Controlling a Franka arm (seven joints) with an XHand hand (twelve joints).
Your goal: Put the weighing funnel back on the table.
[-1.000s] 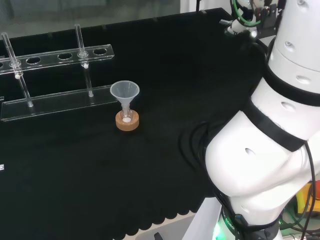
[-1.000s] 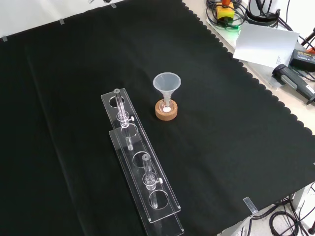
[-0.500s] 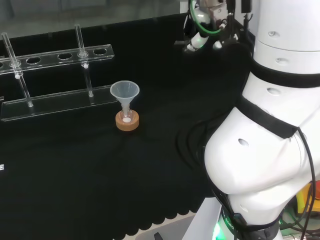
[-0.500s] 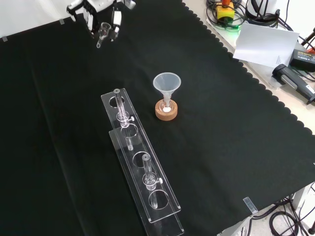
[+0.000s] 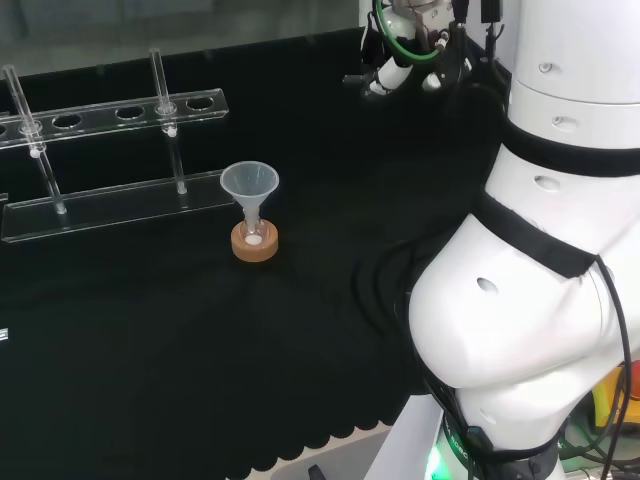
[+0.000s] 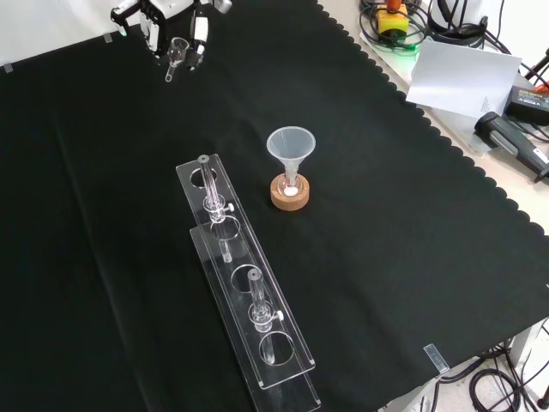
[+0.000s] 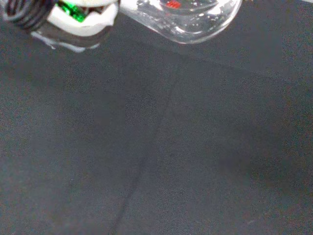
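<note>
In the head view the hand (image 5: pixel 408 50) hangs above the desk (image 5: pixel 200 340), well to the right of the funnel (image 5: pixel 250 183) and farther off. In the front view it is well up and left of the funnel, its fingers (image 6: pixel 199 34) curled round the weighing funnel (image 6: pixel 177 53), which is held above the desk with its stem poking out below them. In the wrist view the weighing funnel's clear bowl is just beside the hand, over bare cloth (image 7: pixel 156 147).

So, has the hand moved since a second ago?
Yes: the hand came into the front view's top, beyond the rack, holding the weighing funnel.
</note>
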